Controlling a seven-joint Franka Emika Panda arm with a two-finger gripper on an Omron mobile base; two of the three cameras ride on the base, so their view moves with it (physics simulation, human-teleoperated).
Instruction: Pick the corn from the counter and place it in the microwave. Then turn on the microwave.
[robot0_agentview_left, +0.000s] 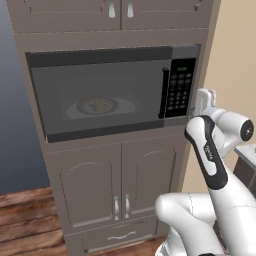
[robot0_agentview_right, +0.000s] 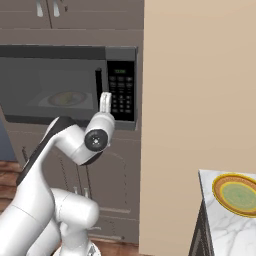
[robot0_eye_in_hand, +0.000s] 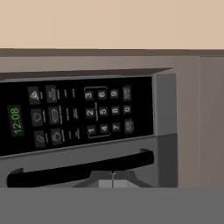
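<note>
The microwave (robot0_agentview_left: 100, 92) has its dark glass door closed, with the black bar handle (robot0_agentview_left: 164, 93) beside the keypad panel (robot0_agentview_left: 180, 87). Through the glass the corn (robot0_agentview_left: 101, 105) shows dimly as a yellowish shape on the white plate (robot0_agentview_left: 80, 110). My gripper (robot0_agentview_left: 192, 109) is shut and holds nothing. It stands just in front of the lower left edge of the keypad and points at the microwave front. In the hand view the closed gripper (robot0_eye_in_hand: 113, 181) sits close before the handle (robot0_eye_in_hand: 83, 168), with the keypad (robot0_eye_in_hand: 78, 116) and its green display (robot0_eye_in_hand: 15, 120) just beyond. A corner of the counter (robot0_agentview_right: 225, 227) lies at lower right.
An orange-rimmed round dish (robot0_agentview_right: 237, 192) sits on the counter corner. A beige wall (robot0_agentview_right: 200, 85) rises right of the microwave. Brown panelled cabinet doors (robot0_agentview_left: 120, 175) are below it and more above. Wood floor (robot0_agentview_left: 25, 210) is at lower left.
</note>
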